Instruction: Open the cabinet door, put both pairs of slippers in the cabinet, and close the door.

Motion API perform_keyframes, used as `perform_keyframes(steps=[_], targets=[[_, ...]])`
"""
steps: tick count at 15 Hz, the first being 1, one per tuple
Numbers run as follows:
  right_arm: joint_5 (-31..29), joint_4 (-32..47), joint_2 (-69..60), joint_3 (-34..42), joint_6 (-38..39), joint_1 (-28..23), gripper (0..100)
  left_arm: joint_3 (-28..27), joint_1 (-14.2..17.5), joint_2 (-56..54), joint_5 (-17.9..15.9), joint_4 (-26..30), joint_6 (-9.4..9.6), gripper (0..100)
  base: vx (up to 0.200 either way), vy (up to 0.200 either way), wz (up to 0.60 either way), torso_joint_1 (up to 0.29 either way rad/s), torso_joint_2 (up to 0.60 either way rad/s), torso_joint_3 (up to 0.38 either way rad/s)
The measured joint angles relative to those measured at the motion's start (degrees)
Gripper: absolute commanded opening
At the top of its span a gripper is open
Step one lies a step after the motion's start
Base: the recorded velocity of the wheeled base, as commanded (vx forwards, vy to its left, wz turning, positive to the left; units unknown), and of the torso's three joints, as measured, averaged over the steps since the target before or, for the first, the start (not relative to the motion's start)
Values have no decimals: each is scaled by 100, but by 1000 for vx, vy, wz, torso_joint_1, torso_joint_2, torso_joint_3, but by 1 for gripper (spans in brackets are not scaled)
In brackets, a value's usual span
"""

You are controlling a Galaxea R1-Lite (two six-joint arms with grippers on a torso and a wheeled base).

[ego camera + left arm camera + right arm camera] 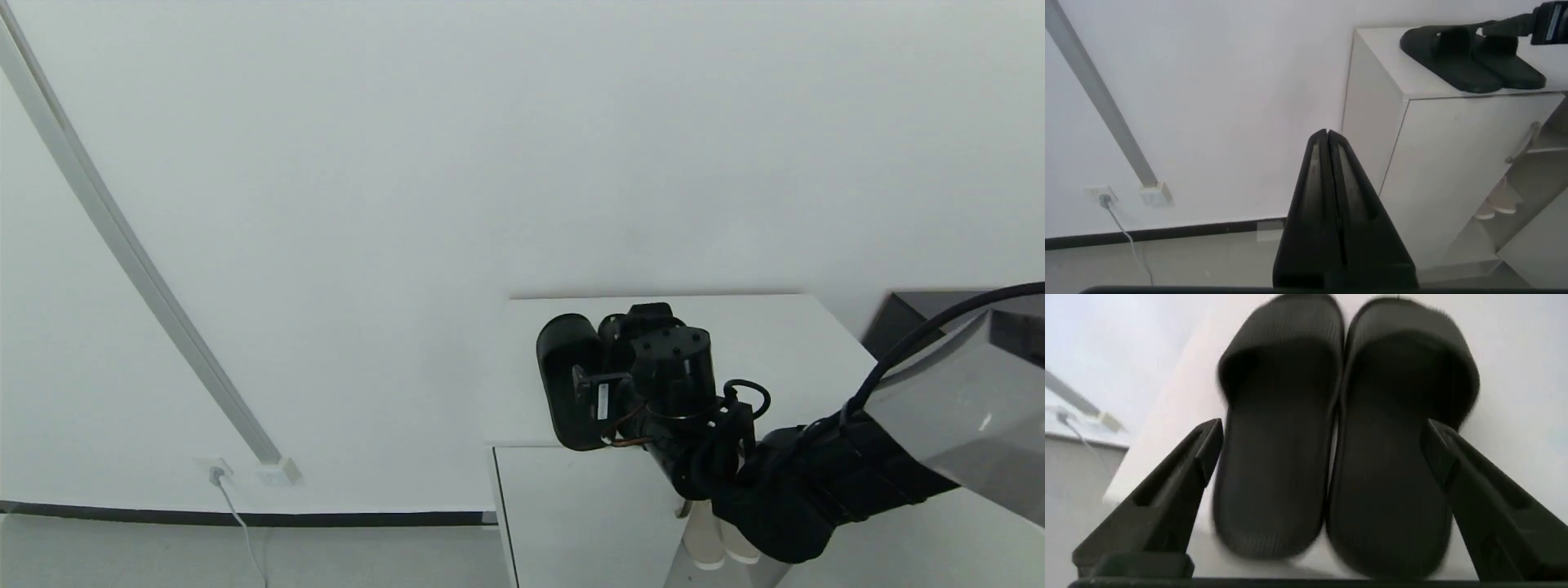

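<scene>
White wall (pixel 408 163) backs the cabinet (pixel 784 327); the black slippers (pixel 1388 457) lie on its top, by the left front edge. Right gripper (pixel 1323 429) stands spread wide either side of the pair; left gripper (pixel 1328 135) is clenched empty, well apart. An uneven squeeze could likely push one slipper off that edge

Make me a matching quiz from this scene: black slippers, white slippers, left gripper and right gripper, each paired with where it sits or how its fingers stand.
Things:
1. black slippers
2. white slippers
3. left gripper
4. right gripper

Places or states:
A. fingers shut, nothing between them
B. on top of the cabinet
C. fingers open, one on each side of a pair
D. inside the open cabinet

Pairs: 1-B, 2-D, 3-A, 4-C
</scene>
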Motion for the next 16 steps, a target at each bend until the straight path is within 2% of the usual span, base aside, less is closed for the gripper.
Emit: perform_keyframes(steps=[5, 16], targets=[[2, -471, 610, -83, -182, -140, 100, -2, 0, 0, 6, 0, -5, 0, 0, 0, 0, 0, 0, 0], [13, -211, 1604, -1553, -560, -463, 100, -2, -2, 0, 28, 0, -27, 0, 0, 0, 0, 0, 0, 0]])
